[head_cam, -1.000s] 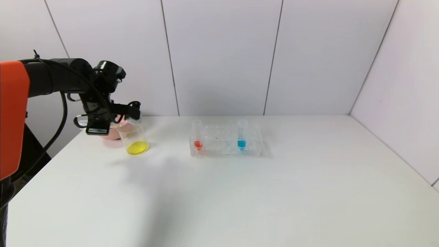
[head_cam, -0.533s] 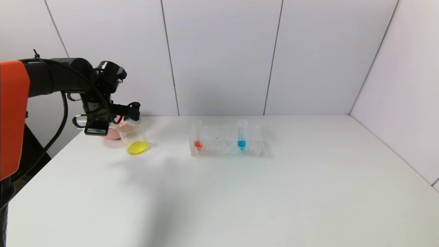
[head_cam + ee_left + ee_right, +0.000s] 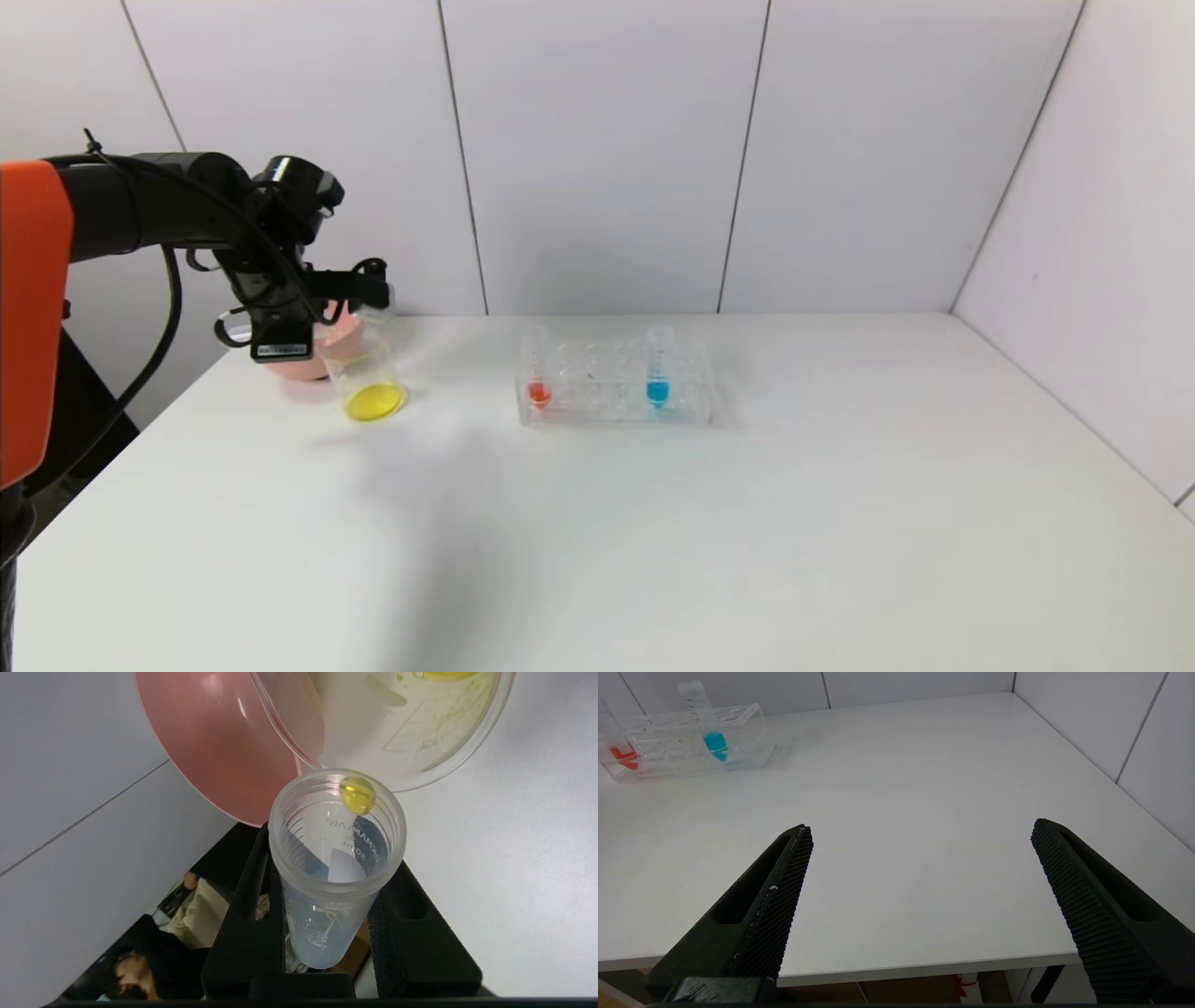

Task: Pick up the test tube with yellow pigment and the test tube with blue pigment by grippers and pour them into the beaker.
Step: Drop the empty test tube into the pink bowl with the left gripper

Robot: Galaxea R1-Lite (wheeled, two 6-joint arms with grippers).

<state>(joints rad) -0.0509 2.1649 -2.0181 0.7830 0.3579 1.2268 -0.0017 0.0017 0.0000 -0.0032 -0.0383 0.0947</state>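
Observation:
My left gripper [image 3: 362,283] is shut on the test tube with yellow pigment [image 3: 327,933], held tipped with its mouth over the beaker [image 3: 367,369]. The tube looks almost empty; one yellow drop [image 3: 357,794] hangs at its rim. Yellow liquid lies at the bottom of the beaker [image 3: 420,732]. The test tube with blue pigment [image 3: 658,367] stands upright in the clear rack [image 3: 616,397], also in the right wrist view as the blue tube [image 3: 710,728]. My right gripper [image 3: 920,828] hangs open and empty over the table's near edge, far from the rack.
A pink bowl [image 3: 297,359] sits right behind the beaker, near the table's left edge; the left wrist view shows the bowl [image 3: 219,742] touching the beaker's side. A tube with red-orange liquid [image 3: 538,373] stands at the rack's left end. White wall panels close the back and right.
My left gripper has shifted slightly right over the beaker, still shut on the tube. The rack and its tubes have not moved.

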